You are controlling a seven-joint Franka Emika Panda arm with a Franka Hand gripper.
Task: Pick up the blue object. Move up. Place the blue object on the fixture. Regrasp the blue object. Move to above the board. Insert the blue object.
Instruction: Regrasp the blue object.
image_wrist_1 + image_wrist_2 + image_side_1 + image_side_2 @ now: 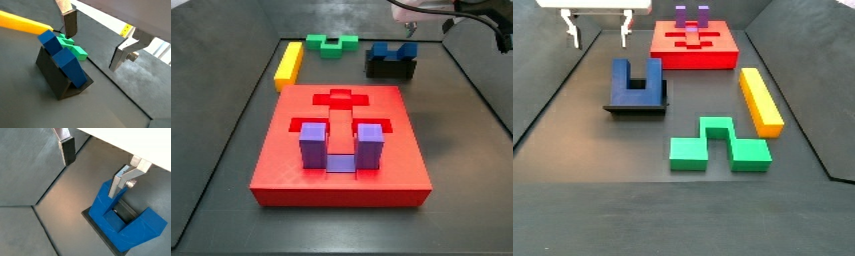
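The blue object [636, 78] is a dark blue U-shaped block resting on the black fixture [640, 107], prongs pointing toward the board [694, 48]. Both wrist views show it leaning on the fixture [50, 75]: blue object [65, 59], blue object [127, 223]. My gripper [599, 42] hangs open and empty, raised and off to one side of the block, touching nothing. In a wrist view one finger [121, 182] stands over a prong. The red board [338, 140] has a purple U-shaped block [338, 145] seated in it.
A green block [716, 145] lies on the dark floor beside the fixture, with a long yellow bar [760, 100] beyond it. Both also show in a wrist view: green block [75, 47], yellow bar [23, 23]. Raised walls edge the work area.
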